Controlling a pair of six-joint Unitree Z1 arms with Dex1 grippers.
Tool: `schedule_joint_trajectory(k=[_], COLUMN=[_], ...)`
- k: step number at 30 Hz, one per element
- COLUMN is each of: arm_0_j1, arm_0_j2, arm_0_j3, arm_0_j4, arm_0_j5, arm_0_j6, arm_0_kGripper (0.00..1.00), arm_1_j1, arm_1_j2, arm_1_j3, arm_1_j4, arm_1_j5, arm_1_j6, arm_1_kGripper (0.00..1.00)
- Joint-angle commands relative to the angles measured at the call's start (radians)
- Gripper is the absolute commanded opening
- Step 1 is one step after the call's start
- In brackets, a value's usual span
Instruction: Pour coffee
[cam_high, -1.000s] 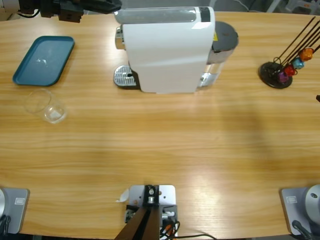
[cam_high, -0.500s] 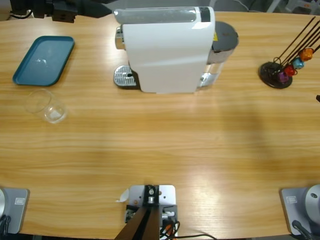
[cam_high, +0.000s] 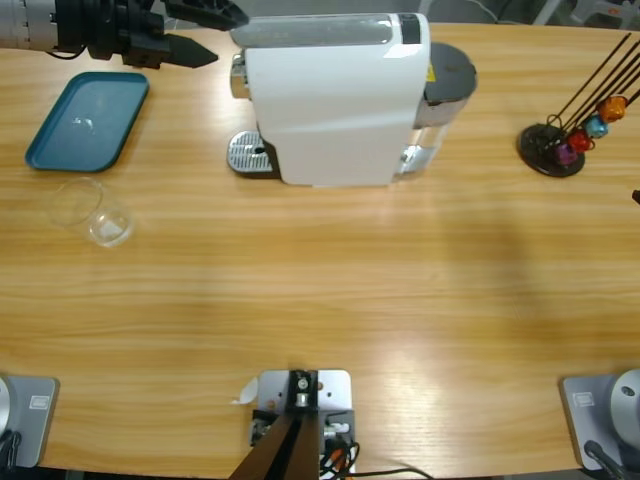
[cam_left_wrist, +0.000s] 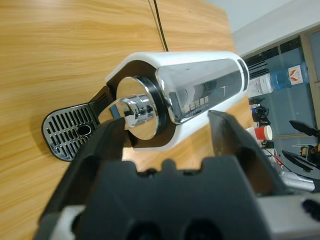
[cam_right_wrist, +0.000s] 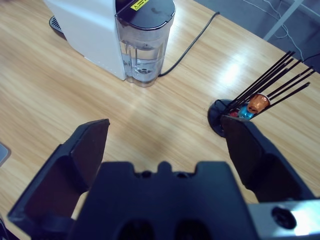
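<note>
Since half a second ago the left gripper (cam_high: 205, 32) has come lower and further right at the table's top left corner, its silver forearm now showing at the edge; its jaws are spread wide and empty, one tip over the table just left of the coffee machine (cam_high: 335, 98), the other by the machine's top edge; nothing else has shifted; in the left wrist view the jaws frame the machine's chrome spout end (cam_left_wrist: 140, 112) and the drip grille (cam_left_wrist: 67, 132).

The right gripper (cam_right_wrist: 167, 145) is likewise wide apart and empty, above bare wood near the capsule stand (cam_right_wrist: 235, 117).

Counted: one coffee machine, one teal tray (cam_high: 88, 120), one clear glass tumbler (cam_high: 92, 211) just below the tray, one capsule stand (cam_high: 560, 145) with four capsules; whether the tumbler holds coffee cannot be told.
</note>
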Motion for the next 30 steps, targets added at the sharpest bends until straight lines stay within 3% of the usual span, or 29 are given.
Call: schedule_joint_trajectory(k=[1,6,12,13,15,17,21,30], arm_0_j1=[0.008,0.008,0.007,0.008,0.010,0.011,0.011,0.007], arm_0_j2=[0.081,0.076,0.062,0.061,0.058,0.058,0.063,0.055], arm_0_j3=[0.025,0.022,0.021,0.021,0.020,0.021,0.022,0.036], arm_0_j4=[-0.021,-0.033,-0.039,-0.039,-0.039,-0.040,-0.061,-0.089], arm_0_j5=[-0.004,0.015,0.016,0.017,0.016,0.015,-0.005,-0.005], arm_0_j6=[-0.012,-0.004,-0.002,-0.003,-0.005,-0.008,-0.016,-0.001], arm_0_kGripper=[0.527,0.353,0.341,0.279,0.258,0.145,0.053,0.000], arm_1_j1=[0.010,0.010,0.010,0.010,0.010,0.010,0.010,0.010], arm_1_j2=[-0.026,-0.022,-0.020,-0.020,-0.020,-0.021,-0.020,-0.018], arm_1_j3=[0.037,0.036,0.036,0.036,0.036,0.036,0.036,0.036], arm_1_j4=[-0.014,-0.014,-0.014,-0.014,-0.014,-0.014,-0.014,-0.014], arm_1_j5=[0.015,0.015,0.015,0.015,0.015,0.015,0.015,0.015], arm_1_j6=[-0.008,-0.008,-0.008,-0.008,-0.008,-0.008,-0.008,-0.008], arm_1_kGripper=[1.000,1.000,1.000,1.000,1.000,1.000,1.000,1.000])
